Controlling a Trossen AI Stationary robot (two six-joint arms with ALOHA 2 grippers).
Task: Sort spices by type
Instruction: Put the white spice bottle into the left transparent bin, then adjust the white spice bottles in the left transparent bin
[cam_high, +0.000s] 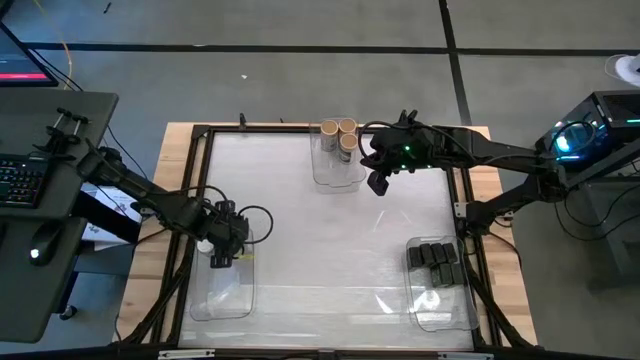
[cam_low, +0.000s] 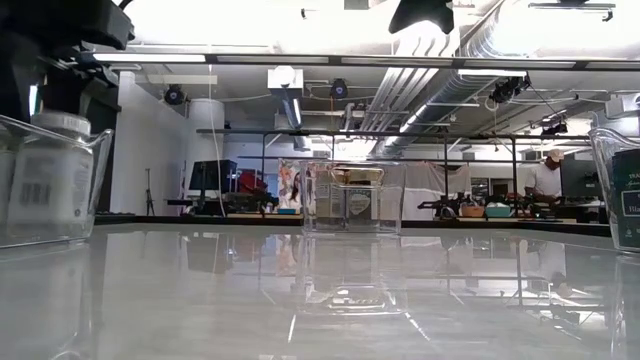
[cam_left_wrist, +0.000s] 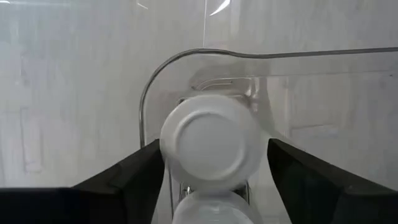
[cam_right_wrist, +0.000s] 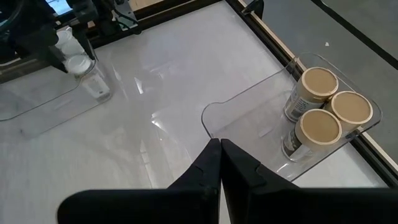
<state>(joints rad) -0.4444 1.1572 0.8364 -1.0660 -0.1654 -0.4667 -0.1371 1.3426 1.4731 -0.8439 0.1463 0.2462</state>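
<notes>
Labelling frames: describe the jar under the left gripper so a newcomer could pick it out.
Find the clear bin at the table's left side, under the left gripper. At the bin's end, between the open fingers, stands a white-lidded jar, with a second white lid just beside it. The other jars have tan lids and sit in the far-edge bin.

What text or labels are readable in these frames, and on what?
None can be read.
White-lidded jar in the left bin: dark label print, too blurred.
Tan-lidded jars: label print on the sides, too small.
Black boxes: no print legible from above.
Dark box at the low view's right edge: pale label marks, too blurred.
Poster in the room behind: unreadable.
</notes>
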